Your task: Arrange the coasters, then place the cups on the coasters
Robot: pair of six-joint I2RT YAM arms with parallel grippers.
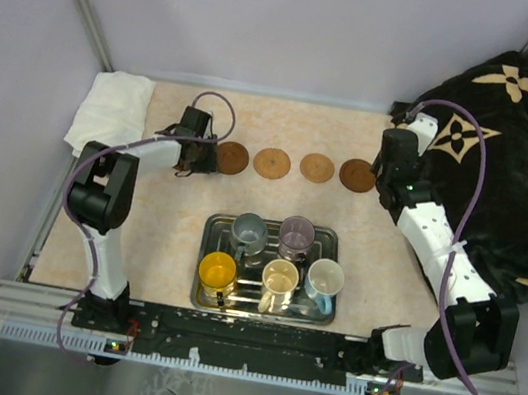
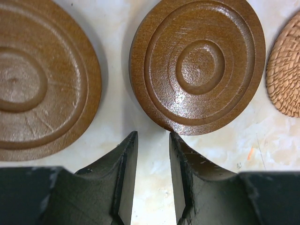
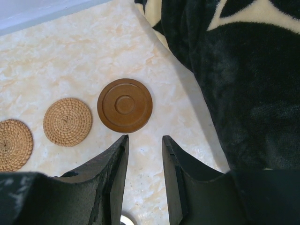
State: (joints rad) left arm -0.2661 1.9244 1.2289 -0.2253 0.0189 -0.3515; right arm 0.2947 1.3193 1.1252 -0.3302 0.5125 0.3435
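Several round coasters lie in a row across the far table: dark wood, dark wood (image 1: 231,158), woven (image 1: 272,162), woven (image 1: 317,168), dark wood (image 1: 357,175). My left gripper (image 1: 198,158) is down at the row's left end, open and empty (image 2: 153,136). Its wrist view shows two dark ringed coasters, one at left (image 2: 37,84) and one ahead (image 2: 197,65). My right gripper (image 1: 383,189) is open and empty (image 3: 144,138), just short of the right-end dark coaster (image 3: 124,105). The cups stand on the metal tray (image 1: 260,311): grey (image 1: 249,227), purple (image 1: 296,233), orange-yellow (image 1: 217,271), cream (image 1: 280,278), light blue (image 1: 324,279).
A black patterned blanket (image 1: 496,145) covers the table's right side, close beside the right arm (image 3: 243,84). A folded white cloth (image 1: 112,106) lies at the far left corner. The tray sits near the front edge, between the two arm bases.
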